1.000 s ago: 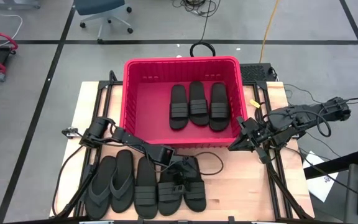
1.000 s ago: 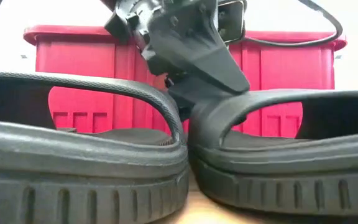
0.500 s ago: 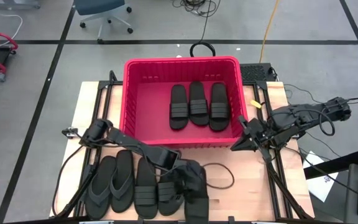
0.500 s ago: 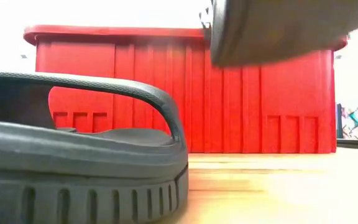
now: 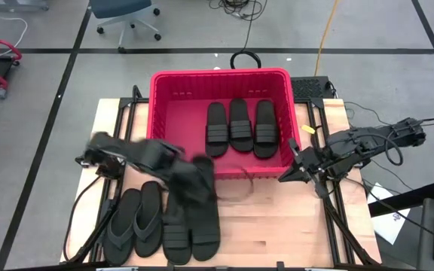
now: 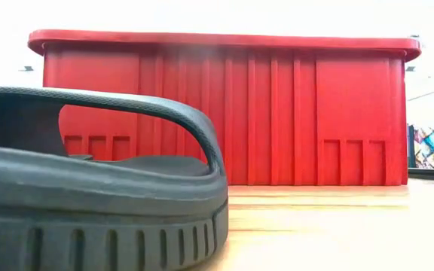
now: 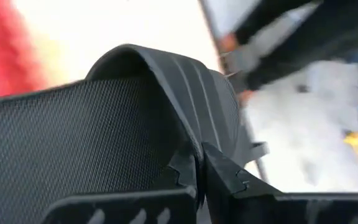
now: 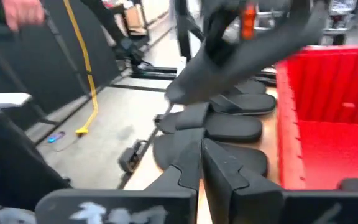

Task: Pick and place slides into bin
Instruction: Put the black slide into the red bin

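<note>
My left gripper (image 5: 185, 175) is shut on a black band-strap slide (image 5: 199, 183), held in the air just in front of the red bin's near wall (image 5: 224, 175); both are blurred. In the left wrist view the slide's textured footbed (image 7: 73, 137) and ribbed strap (image 7: 185, 87) fill the picture. Three slides (image 5: 241, 126) lie flat on the bin's floor. Two flip-flops (image 5: 134, 224) and two band slides (image 5: 191, 229) lie soles down in a row near the table's front edge. My right gripper (image 5: 283, 178) is shut and empty, right of the bin. My left gripper pinches the slide's ribbed strap (image 7: 190, 144) between its two fingers, at the strap's edge beside the footbed. The slide is lifted clear of the table. The blur hides how it is tilted.
The bin (image 6: 224, 113) stands at the table's far middle, with free floor in its left half (image 5: 179, 128). A cable (image 5: 236, 192) of my left arm hangs in the air before the bin. A black ring (image 5: 245, 59) sits behind the bin. Bare wood (image 5: 277, 226) lies at the front right.
My left gripper has lifted the rightmost band slide out of the row, first swinging it up over the table's front, then carrying it toward the far left, up to the bin's near wall. The other slides have stayed in place.
</note>
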Controlling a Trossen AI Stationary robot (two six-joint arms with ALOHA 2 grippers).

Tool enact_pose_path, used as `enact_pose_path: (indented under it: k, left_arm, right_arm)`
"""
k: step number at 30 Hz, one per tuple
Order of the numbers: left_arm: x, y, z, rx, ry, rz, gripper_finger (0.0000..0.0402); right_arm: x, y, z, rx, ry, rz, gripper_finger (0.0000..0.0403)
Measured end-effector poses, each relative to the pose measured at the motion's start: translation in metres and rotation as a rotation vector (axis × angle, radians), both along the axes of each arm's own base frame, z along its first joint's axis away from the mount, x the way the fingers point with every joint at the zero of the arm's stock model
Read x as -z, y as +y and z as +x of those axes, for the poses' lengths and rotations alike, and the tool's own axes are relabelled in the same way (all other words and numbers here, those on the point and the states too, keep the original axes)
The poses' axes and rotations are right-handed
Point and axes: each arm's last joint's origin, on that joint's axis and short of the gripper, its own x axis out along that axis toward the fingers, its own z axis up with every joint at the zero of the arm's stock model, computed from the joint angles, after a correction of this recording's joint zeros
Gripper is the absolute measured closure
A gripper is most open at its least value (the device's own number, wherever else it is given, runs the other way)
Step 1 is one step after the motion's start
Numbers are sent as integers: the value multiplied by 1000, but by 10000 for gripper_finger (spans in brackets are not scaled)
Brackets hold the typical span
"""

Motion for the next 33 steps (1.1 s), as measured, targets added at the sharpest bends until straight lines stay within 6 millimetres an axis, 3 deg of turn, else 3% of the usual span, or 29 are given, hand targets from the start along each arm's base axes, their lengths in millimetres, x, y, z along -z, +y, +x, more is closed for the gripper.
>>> enact_pose_path:
  k: [7,15,19,25,33]
  left_arm:
    - [-40,61,-46,-106,-117,172,401]
    - [-47,127,-52,1,-215,327,401]
    - [-40,162,-51,77,-257,256,401]
    - [-13,211,-35,103,-430,76,401]
    - [10,249,-24,-5,-638,-70,401]
  right_arm:
    - [18,1,8,54,-35,-20,401]
    - [36,0,21,216,-205,-6,402]
    - [33,-3,22,325,-262,-9,402]
    - [33,-5,21,380,-268,-25,403]
    - [31,-18,7,427,-279,-266,403]
